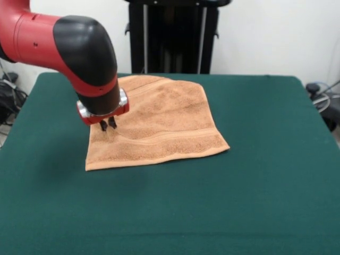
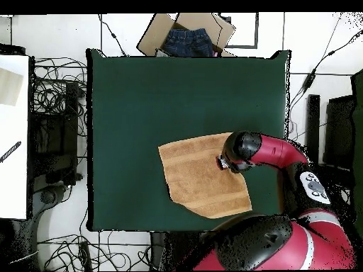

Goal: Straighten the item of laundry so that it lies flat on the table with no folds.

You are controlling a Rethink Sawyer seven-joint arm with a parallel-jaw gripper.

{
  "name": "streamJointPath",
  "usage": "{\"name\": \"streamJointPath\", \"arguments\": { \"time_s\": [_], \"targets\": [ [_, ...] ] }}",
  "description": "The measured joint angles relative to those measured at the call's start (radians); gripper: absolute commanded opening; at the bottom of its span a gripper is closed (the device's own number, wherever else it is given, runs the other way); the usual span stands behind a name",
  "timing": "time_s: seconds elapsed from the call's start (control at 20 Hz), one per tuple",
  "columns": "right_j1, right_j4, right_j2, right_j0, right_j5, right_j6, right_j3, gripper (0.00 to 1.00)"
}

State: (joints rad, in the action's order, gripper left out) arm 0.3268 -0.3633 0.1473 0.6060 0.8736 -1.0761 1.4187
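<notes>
Claw (image 1: 108, 125) hovers slightly parted over towel's (image 1: 159, 125) edge; green surface (image 1: 265, 159) lies wide open all around.

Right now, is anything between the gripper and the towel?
Nothing. In the front view the gripper is right at the towel, near one side edge.

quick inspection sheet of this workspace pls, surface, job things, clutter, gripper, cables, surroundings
surface: dark green table, bare around the towel
job's things: orange-tan towel spread on the table, woven band near its front edge; far edge partly hidden by the arm, folds there cannot be told
clutter: nothing seen on the table
grippers: gripper low over the towel's left part, fingers close together; contact cannot be told
cables: tangled cables on the floor beside the table
surroundings: cardboard box with jeans past the near edge; white surface at one side
</notes>
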Motion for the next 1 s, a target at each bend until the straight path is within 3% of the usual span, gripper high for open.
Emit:
{"name": "streamJointPath", "arguments": {
  "time_s": [0.55,1.0],
  "targets": [
    [-0.042,-0.001,0.003,-0.034,0.116,0.000,-0.126,0.00],
    [-0.041,-0.001,0.004,-0.053,0.035,0.000,-0.198,0.00]
  ]
}}
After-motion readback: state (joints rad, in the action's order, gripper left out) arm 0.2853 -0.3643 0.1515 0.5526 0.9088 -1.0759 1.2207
